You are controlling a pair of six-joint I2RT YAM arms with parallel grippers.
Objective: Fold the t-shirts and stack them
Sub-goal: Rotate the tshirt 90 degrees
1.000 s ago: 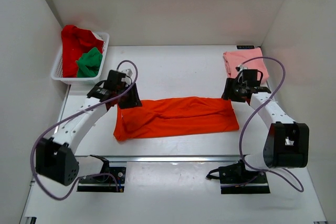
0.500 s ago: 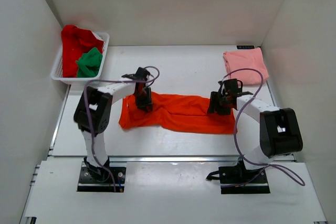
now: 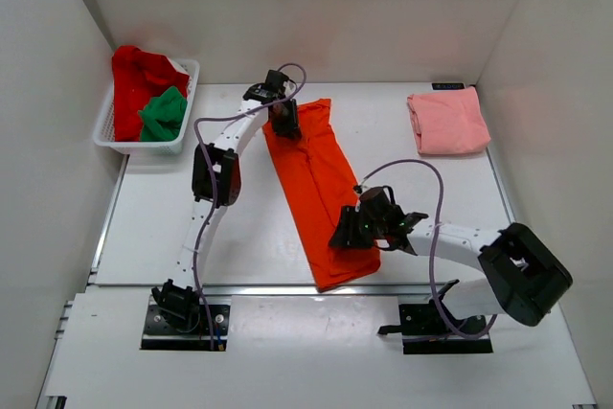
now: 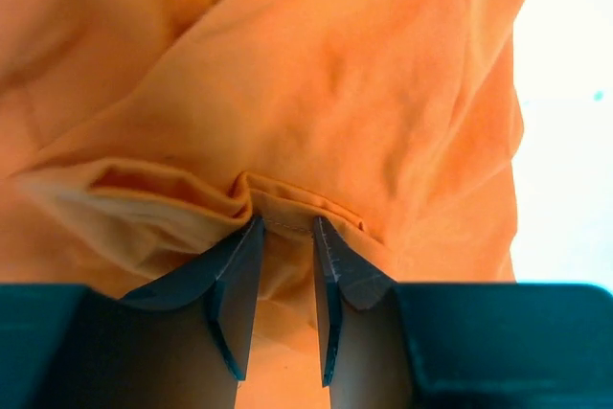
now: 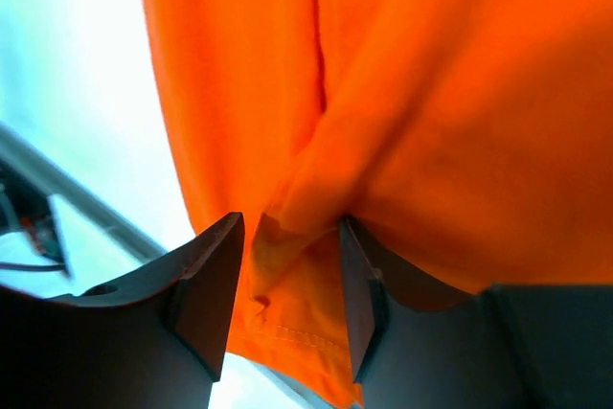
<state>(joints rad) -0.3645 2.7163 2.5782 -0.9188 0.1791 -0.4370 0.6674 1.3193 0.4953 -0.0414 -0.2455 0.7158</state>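
The bright orange t-shirt point(image 3: 321, 179) lies as a long folded strip running diagonally from the far middle of the table to the near edge. At its far end my left gripper point(image 3: 284, 122) is partly open over a bunched fold of the orange cloth point(image 4: 364, 93), which lies between the jaw tips point(image 4: 284, 222). My right gripper point(image 3: 347, 235) is at the strip's near end. Its jaws point(image 5: 292, 222) stand a little wider, open round a ridge of orange cloth point(image 5: 460, 93) just above the stitched hem. A folded salmon pink t-shirt point(image 3: 446, 122) rests at the far right.
A white slotted basket point(image 3: 115, 136) at the far left holds a red t-shirt point(image 3: 134, 74) and a green t-shirt point(image 3: 163, 112). White walls close in the table on the left, right and far sides. The table's near metal rail point(image 3: 287, 286) lies just beyond the strip's end.
The orange shirt has swung from lying crosswise to lying diagonally. My left gripper carried its end to the far side; my right gripper brought its end toward the near edge.
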